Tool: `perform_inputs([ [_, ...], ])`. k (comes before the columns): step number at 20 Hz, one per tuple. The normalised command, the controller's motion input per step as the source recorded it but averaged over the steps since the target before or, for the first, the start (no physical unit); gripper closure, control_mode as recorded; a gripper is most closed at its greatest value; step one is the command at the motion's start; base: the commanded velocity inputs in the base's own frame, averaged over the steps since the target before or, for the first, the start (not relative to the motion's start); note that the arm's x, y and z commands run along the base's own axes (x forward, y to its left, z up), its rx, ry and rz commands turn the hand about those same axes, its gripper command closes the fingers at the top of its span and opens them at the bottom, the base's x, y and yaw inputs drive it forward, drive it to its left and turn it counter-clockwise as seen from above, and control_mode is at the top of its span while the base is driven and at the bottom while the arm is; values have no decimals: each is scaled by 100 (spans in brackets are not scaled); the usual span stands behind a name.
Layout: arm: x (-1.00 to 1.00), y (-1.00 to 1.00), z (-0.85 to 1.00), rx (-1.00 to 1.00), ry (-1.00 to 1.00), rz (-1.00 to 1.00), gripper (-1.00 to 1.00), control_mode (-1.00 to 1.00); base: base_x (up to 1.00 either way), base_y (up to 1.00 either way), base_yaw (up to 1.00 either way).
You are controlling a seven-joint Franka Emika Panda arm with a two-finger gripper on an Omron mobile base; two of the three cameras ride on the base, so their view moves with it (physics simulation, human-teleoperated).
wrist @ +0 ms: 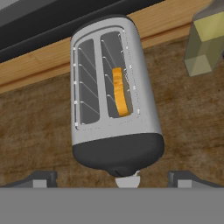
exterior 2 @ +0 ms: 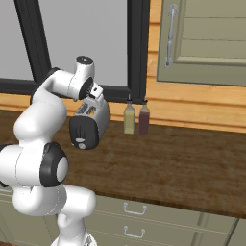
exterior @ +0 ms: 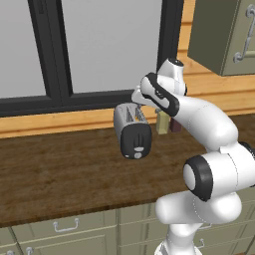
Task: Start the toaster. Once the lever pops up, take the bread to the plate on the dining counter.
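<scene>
The silver-grey toaster [exterior: 130, 127] stands on the wood counter under the window, with its black end panel [exterior: 135, 143] facing the base. It also shows in the right base view, toaster [exterior 2: 90, 121]. From above, the bread [wrist: 119, 92] sits edge-up in the right slot of the toaster [wrist: 111, 87], its yellow-brown crust showing. My gripper [wrist: 114, 179] hovers right above the toaster, open, with one fingertip on each side of the black end and nothing between them. The lever is too small to make out. The plate and dining counter are out of view.
A yellowish bottle [exterior 2: 129, 118] and a dark red bottle [exterior 2: 143, 118] stand against the wall just right of the toaster. A wall cabinet [exterior 2: 206, 38] hangs at upper right. The counter [exterior: 60, 164] has drawers below its front edge.
</scene>
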Motion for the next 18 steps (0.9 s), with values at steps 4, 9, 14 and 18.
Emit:
perform_inputs([
  [4, 0, 0, 0, 0, 0, 0, -100, -100, 0, 0, 0],
  [9, 0, 0, 0, 0, 0, 0, -100, -100, 0, 0, 0],
  [14, 0, 0, 0, 0, 0, 0, -100, -100, 0, 0, 0],
  [18, 0, 0, 0, 0, 0, 0, -100, -100, 0, 0, 0],
])
